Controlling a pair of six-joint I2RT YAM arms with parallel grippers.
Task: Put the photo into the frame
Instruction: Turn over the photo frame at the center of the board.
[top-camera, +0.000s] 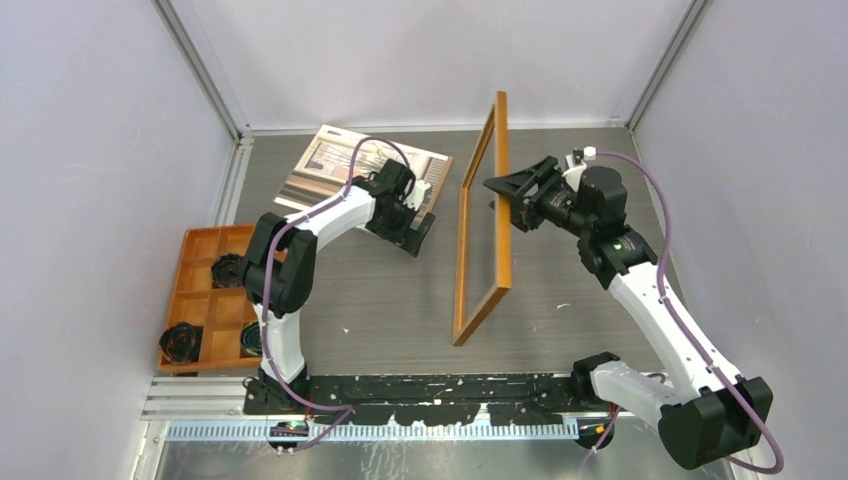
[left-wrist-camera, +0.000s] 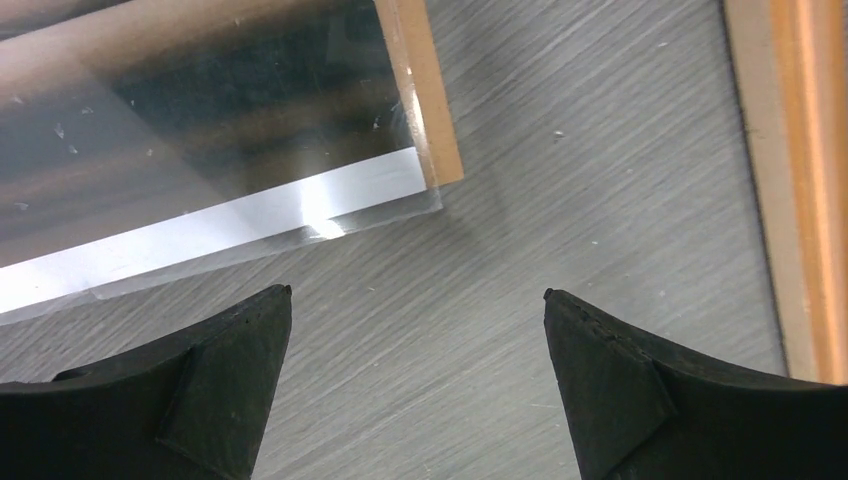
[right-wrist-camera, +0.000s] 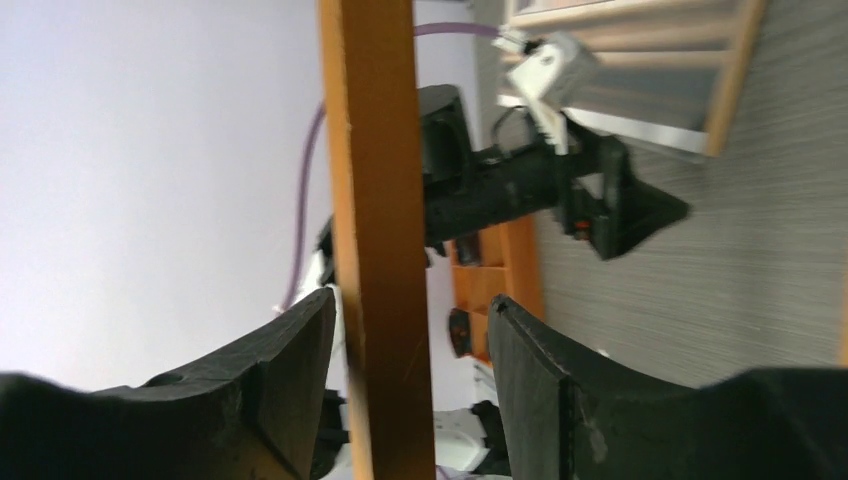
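Right gripper jaws apart, straddling top rail of frame, one finger against it, gap at the other | 1 frame, upright on its long edge, mid-table | 1 photo flat, far left | left gripper spread wide over table by photo corner | 1 orange tray, 3 black items

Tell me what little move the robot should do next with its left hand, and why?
Probably ease the left gripper toward the photo's near corner to take hold of it. That gripper is open over the bare table, just short of the corner, while the right gripper straddles a rail of the frame, which stands on its edge.
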